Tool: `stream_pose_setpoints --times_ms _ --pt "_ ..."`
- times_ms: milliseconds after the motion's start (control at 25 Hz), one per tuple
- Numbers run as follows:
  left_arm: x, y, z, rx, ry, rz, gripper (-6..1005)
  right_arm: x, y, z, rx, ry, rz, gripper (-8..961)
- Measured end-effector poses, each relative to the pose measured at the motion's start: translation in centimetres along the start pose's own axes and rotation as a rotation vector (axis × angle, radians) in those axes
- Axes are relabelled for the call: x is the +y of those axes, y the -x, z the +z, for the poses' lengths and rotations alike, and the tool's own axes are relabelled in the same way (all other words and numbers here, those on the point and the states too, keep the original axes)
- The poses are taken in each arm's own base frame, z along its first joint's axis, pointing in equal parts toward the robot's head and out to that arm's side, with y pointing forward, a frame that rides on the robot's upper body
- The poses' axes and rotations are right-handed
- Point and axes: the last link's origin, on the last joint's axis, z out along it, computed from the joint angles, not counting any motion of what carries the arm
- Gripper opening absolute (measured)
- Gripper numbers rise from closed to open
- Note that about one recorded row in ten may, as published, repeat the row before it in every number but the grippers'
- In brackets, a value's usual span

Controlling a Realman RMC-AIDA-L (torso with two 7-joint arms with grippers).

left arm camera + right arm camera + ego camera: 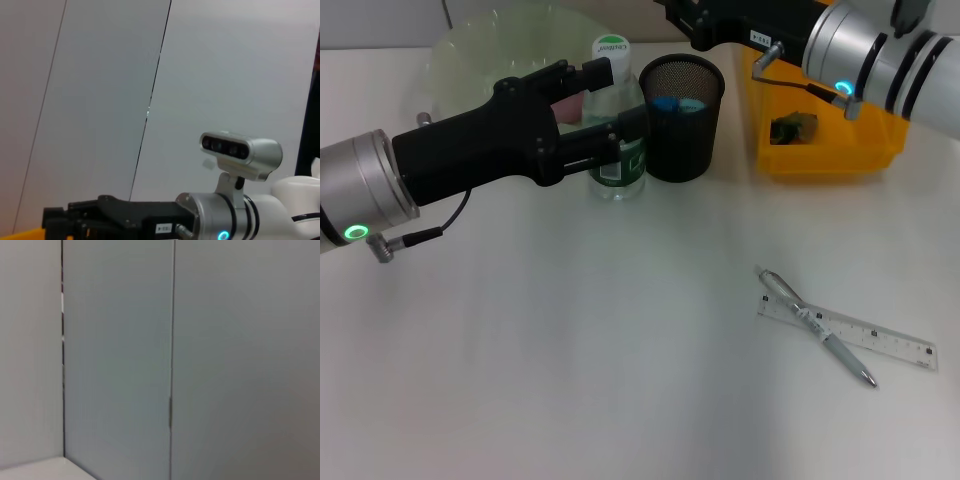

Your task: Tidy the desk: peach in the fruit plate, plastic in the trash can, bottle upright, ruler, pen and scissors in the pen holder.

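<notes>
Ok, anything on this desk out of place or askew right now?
Yes. The pen lies crossed over the ruler on the table, far from the pen holder. The bottle stands upright, with the left gripper in front of it.
</notes>
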Motion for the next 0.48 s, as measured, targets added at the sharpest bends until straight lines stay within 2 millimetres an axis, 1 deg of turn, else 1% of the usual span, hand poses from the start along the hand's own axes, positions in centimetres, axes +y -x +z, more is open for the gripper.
stream_pose_setpoints --times_ms 80,120,160,280,320,360,480 --pt "0.0 0.1 -0.1 0.0 0.0 -0.001 805 0.3 0.0 -0.4 -0.026 0.015 0.02 247" --pt "0.1 0.2 -0.2 -0.002 -0.002 -0.003 805 0.6 -0.2 -1.0 -0.051 0.035 0.041 248" --pt "0.1 0.2 -0.2 -0.002 -0.002 -0.003 805 0.6 -0.2 -1.0 -0.051 0.035 0.041 248" --pt "0.3 0.5 -0.5 -0.004 -0.005 -0.01 805 1.1 -0.6 -2.2 -0.082 0.063 0.07 249" --pt "0.4 0.8 -0.8 -0.005 -0.014 -0.017 805 1.4 -0.9 -3.0 -0.102 0.083 0.102 249" --pt "0.4 0.8 -0.8 -0.005 -0.014 -0.017 805 1.4 -0.9 -3.0 -0.102 0.083 0.102 250" --pt "0.7 1.1 -1.2 -0.005 -0.011 -0.025 805 1.8 -1.2 -4.5 -0.131 0.113 0.149 251"
